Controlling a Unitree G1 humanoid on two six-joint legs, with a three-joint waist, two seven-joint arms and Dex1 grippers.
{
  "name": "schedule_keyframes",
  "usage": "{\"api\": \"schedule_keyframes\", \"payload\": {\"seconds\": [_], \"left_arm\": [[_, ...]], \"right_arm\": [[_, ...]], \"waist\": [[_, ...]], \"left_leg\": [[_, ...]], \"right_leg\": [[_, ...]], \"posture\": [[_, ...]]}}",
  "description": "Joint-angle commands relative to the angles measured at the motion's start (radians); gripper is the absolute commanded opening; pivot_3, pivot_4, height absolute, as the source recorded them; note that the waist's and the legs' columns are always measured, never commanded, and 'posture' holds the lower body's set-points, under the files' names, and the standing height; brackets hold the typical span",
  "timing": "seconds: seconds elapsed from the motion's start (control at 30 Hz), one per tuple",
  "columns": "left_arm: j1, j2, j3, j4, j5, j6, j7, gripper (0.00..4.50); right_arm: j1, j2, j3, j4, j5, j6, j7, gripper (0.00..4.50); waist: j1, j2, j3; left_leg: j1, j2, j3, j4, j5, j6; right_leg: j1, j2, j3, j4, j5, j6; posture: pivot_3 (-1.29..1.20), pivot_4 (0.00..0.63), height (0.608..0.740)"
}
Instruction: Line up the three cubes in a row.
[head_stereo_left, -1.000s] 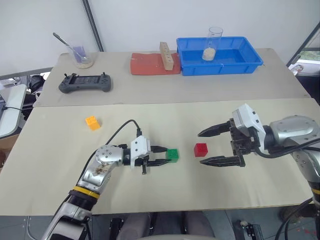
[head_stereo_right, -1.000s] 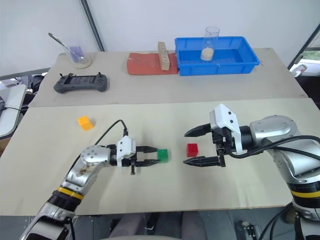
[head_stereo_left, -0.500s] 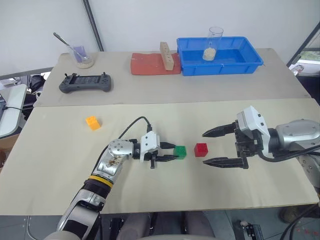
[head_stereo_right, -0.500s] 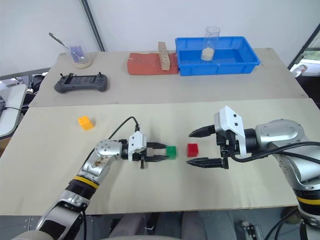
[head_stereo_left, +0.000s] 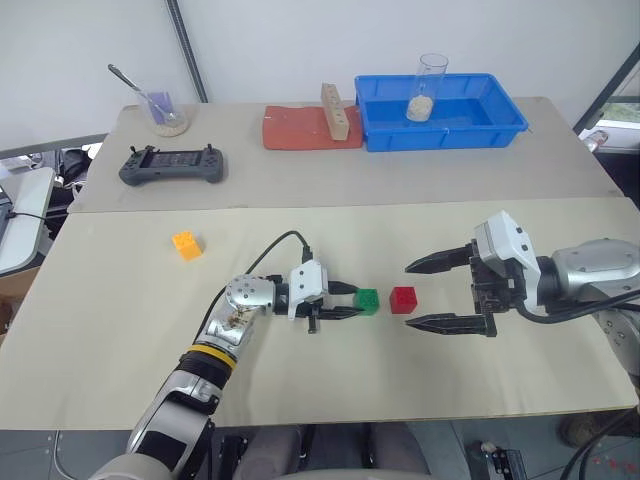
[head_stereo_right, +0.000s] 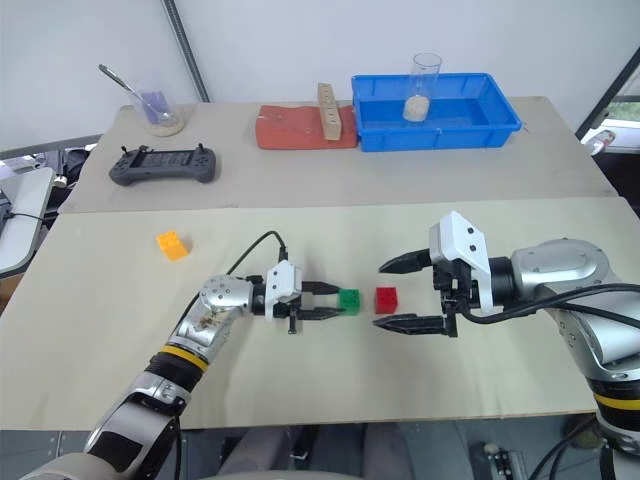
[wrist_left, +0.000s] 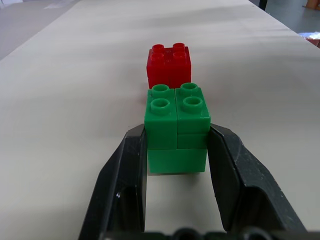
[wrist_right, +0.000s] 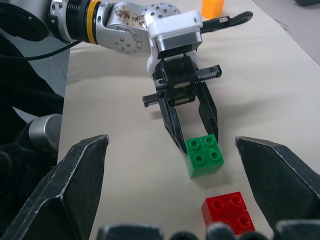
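Observation:
The green cube (head_stereo_left: 367, 300) rests on the table just left of the red cube (head_stereo_left: 403, 299), with a narrow gap between them. My left gripper (head_stereo_left: 352, 300) lies low along the table, pointing right, shut on the green cube; in the left wrist view its fingers (wrist_left: 132, 170) press both sides of the cube (wrist_left: 177, 120). My right gripper (head_stereo_left: 410, 295) hangs open, pointing left, with its fingertips spread to either side of the red cube (wrist_right: 227, 212) and nothing held. The orange-yellow cube (head_stereo_left: 185, 244) sits alone at the far left.
On the rear table stand a blue bin (head_stereo_left: 445, 137) holding a glass (head_stereo_left: 428, 88), a red pad (head_stereo_left: 300, 128) with a tan wooden block (head_stereo_left: 335, 112), a black handheld controller (head_stereo_left: 172, 165) and a cup with a spoon (head_stereo_left: 162, 110).
My left gripper has moved right with the green cube, bringing it close beside the red cube. The right gripper has stayed open in about the same place.

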Motion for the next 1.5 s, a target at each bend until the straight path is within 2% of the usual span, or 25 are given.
{"api": "schedule_keyframes", "payload": {"seconds": [0.03,0.07,0.13,0.23,0.37,0.5,0.67,0.77,0.87,1.07,1.23,1.5], "left_arm": [[-0.022,-0.006,0.010,0.003,0.002,-0.020,0.000,3.13],[-0.022,-0.005,0.010,0.003,0.002,-0.020,-0.001,3.68],[-0.018,0.000,0.012,0.001,0.000,-0.019,-0.005,4.44],[0.007,0.032,0.017,-0.032,-0.003,-0.002,-0.013,4.44],[0.094,0.124,0.050,-0.167,-0.033,0.071,-0.017,4.44],[0.227,0.234,0.154,-0.372,-0.085,0.188,0.042,4.44],[0.377,0.278,0.336,-0.594,-0.138,0.333,0.235,4.44],[0.438,0.242,0.439,-0.661,-0.136,0.390,0.401,4.44],[0.511,0.115,0.581,-0.726,-0.097,0.459,0.700,4.44],[0.530,-0.039,0.636,-0.773,-0.018,0.492,0.999,4.44],[0.439,-0.087,0.614,-0.654,0.046,0.459,1.121,4.44],[0.298,-0.132,0.612,-0.441,0.065,0.413,1.242,4.44]], "right_arm": [[-0.011,-0.011,-0.024,-0.014,0.001,-0.014,0.002,4.50],[-0.012,-0.011,-0.024,-0.011,0.000,-0.016,0.003,4.50],[-0.017,-0.008,-0.020,-0.006,-0.003,-0.018,0.003,4.50],[-0.027,0.004,-0.009,0.007,-0.012,-0.029,0.001,4.50],[-0.066,0.056,0.002,0.030,-0.020,-0.038,-0.037,4.50],[-0.142,0.141,0.009,0.033,0.001,-0.014,-0.102,4.50],[-0.248,0.236,0.027,0.014,0.024,0.034,-0.187,4.50],[-0.304,0.295,0.043,0.018,0.025,0.044,-0.233,4.50],[-0.361,0.384,0.080,0.029,0.026,0.052,-0.285,4.50],[-0.386,0.455,0.138,0.022,0.011,0.048,-0.301,4.50],[-0.415,0.486,0.164,0.035,0.003,0.042,-0.302,4.50],[-0.422,0.489,0.168,0.037,-0.004,0.040,-0.304,4.50]], "waist": [[0.000,0.000,0.000],[0.000,0.000,0.000],[0.000,0.000,0.000],[-0.001,0.000,0.000],[-0.016,0.000,0.000],[-0.032,0.000,0.000],[-0.029,0.001,0.000],[-0.023,0.001,0.000],[-0.025,0.001,0.000],[-0.014,0.001,0.000],[-0.008,0.001,0.000],[-0.013,0.000,-0.001]], "left_leg": [[0.000,0.000,0.000,0.000,0.000,0.000],[0.000,0.000,0.000,0.000,0.000,0.000],[0.000,0.000,0.000,0.000,0.000,0.000],[0.000,0.000,0.000,0.000,0.000,0.000],[0.000,0.001,0.000,0.000,-0.001,0.000],[0.000,0.002,0.000,0.000,-0.002,-0.001],[-0.001,0.002,0.000,0.000,-0.002,-0.001],[-0.001,0.002,0.001,0.000,-0.002,-0.001],[-0.001,0.002,0.001,0.000,-0.002,-0.001],[-0.001,0.002,0.002,0.000,-0.002,-0.002],[-0.001,0.002,0.003,0.002,-0.002,-0.004],[-0.005,0.002,0.004,0.002,-0.002,-0.003]], "right_leg": [[0.000,0.000,0.000,0.000,0.000,0.000],[0.000,0.000,0.000,0.000,0.000,0.000],[0.000,0.000,0.000,0.000,0.000,0.000],[0.000,0.000,0.000,0.000,0.000,0.000],[-0.001,0.000,0.001,0.001,0.000,0.000],[-0.003,0.000,0.002,0.002,0.000,0.000],[-0.006,0.001,0.002,0.002,0.001,-0.001],[-0.010,0.001,0.002,0.002,0.001,-0.001],[-0.010,0.003,0.002,0.002,0.001,-0.001],[-0.011,0.003,0.002,0.004,0.001,-0.001],[-0.011,0.004,0.001,0.003,0.004,-0.001],[-0.012,0.004,0.001,0.005,0.005,-0.002]], "posture": [[0.00,0.150,0.740],[0.00,0.150,0.740],[0.00,0.150,0.740],[0.00,0.150,0.740],[0.00,0.150,0.740],[0.00,0.150,0.740],[0.00,0.150,0.740],[0.00,0.150,0.740],[0.00,0.150,0.740],[0.00,0.150,0.740],[0.00,0.150,0.740],[0.00,0.150,0.740]]}}
